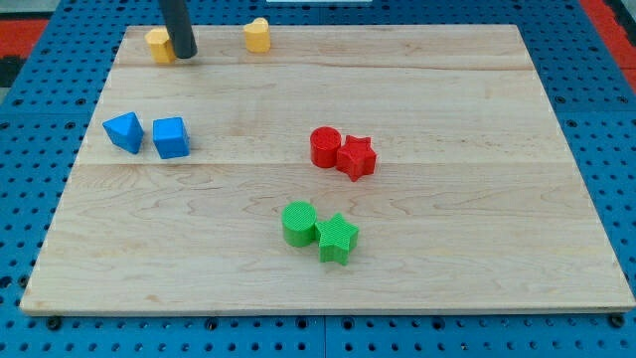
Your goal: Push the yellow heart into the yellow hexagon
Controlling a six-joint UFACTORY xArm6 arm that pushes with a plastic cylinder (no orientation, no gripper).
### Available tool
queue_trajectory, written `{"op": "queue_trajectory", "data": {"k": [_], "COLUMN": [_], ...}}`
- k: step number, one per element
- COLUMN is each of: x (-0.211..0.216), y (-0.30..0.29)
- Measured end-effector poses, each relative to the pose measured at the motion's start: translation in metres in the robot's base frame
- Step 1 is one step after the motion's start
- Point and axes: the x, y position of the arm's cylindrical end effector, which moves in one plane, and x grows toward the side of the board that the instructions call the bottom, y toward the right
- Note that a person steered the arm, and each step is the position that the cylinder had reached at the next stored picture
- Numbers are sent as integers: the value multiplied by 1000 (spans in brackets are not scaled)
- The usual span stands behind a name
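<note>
Blocks lie on a pale wooden board [477, 89], listed here from the view's left to the view's right. At the view's top left sits the yellow hexagon [157, 45], and my tip [185, 56] stands just beside it on its right, close enough that contact cannot be ruled out; the rod partly covers that block. The rod has no jaws and holds nothing; it bears on the board only. Below, at the left edge, a blue triangle [123, 131] sits just beside a blue cube [170, 137]. Further right along the top edge stands the yellow heart [257, 35], apart from my tip, with bare board between them. Near the middle, a green cylinder [299, 222] touches a green star [338, 239], and a red cylinder [325, 146] touches a red star [357, 157]. The governing relation: the heart lies to the right of my tip, and the hexagon to its left, so my tip stands between the two. In judgement, my tip must first pass round to the heart's far right side, then push leftward along the top edge. No containers are present.
</note>
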Motion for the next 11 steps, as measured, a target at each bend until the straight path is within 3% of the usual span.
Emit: {"op": "queue_trajectory", "data": {"k": [1, 2, 3, 4, 5, 6, 7, 8, 9, 10, 11], "x": [0, -30, -60, -17, -7, -3, -59, -60, -18, 20, 90], "y": [99, 152, 136, 71, 6, 75, 69, 9, -40, -14, 81]}}
